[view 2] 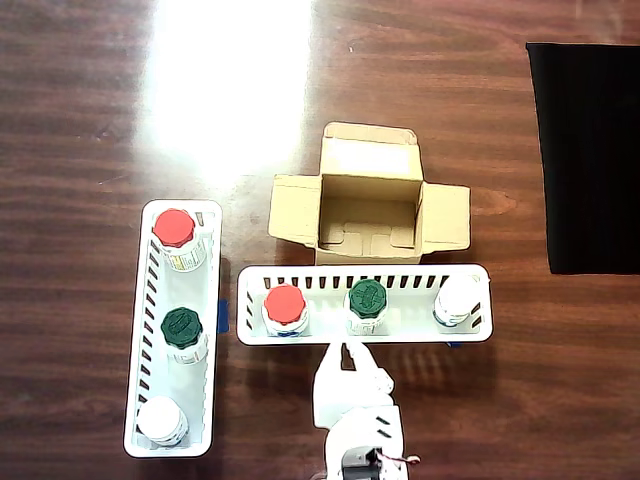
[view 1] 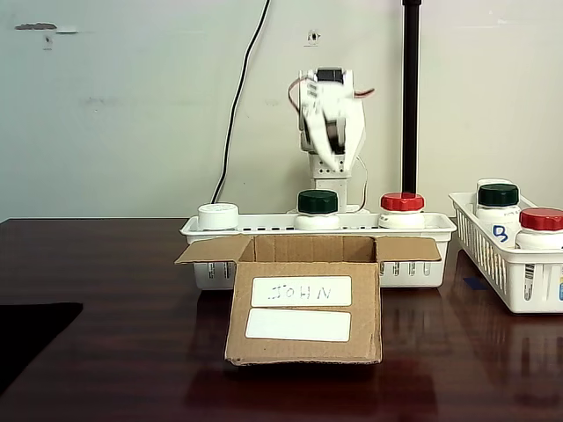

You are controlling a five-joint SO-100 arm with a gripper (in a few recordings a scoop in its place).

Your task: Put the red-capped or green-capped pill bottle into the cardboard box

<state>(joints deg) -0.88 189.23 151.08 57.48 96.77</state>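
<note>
Arm: we see the white arm (view 1: 327,123) folded upright behind the white slotted plastic basket (view 2: 470,335).
Hand: the hand (view 2: 345,352) points to 12 o'clock overhead, empty; its fingers are shut.
Bottles: the red-capped pill bottle (view 2: 285,305) and green-capped pill bottle (view 2: 367,300) stand in that basket.
Box: the brown cardboard box (view 2: 368,208) sits open on the bench (view 2: 90,120), at 12 o'clock from the basket.

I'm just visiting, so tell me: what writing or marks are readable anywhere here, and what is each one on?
"JOHN": handwritten on the upper white label of the small brown cardboard box.
"B", or maybe "8": blue mark on the white bottle with the dark green cap in the white slotted plastic basket at the fixed view's right.
Lower white label on the box: blank.
Bottle labels seen from overhead: too small to read.
</note>
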